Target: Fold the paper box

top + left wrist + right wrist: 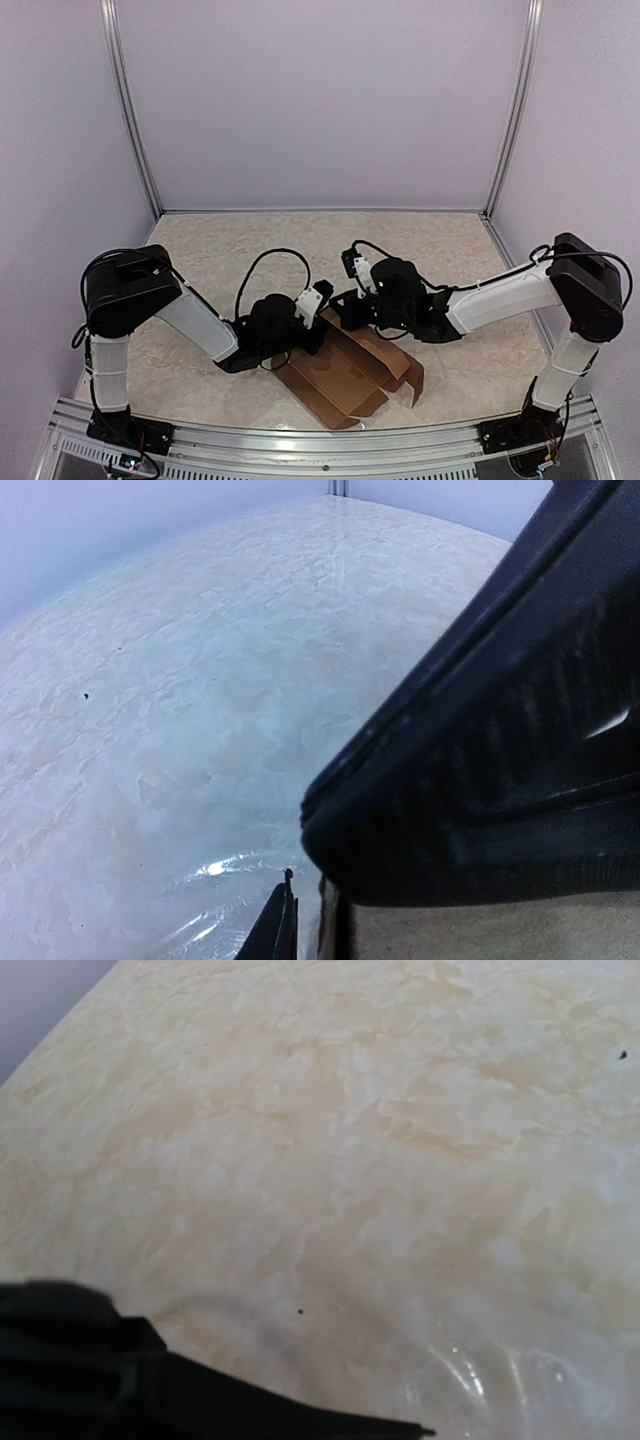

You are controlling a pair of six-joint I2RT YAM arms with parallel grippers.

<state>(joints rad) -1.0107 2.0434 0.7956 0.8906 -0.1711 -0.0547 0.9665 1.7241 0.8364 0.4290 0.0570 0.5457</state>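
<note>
On my top feed the paper box (345,385) lies opened out on the marbled worktop (220,250), near the front edge and between the two arms. My left tool (318,314) sits over the sheet's far left edge. Its wrist feed shows brown cardboard below one finger (480,780), but I cannot tell whether it grips. My right tool (347,308) is closed, just beside the left one.

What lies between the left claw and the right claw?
In the top view, the far end of the paper box shows in the narrow gap between the left claw and the right claw.
</note>
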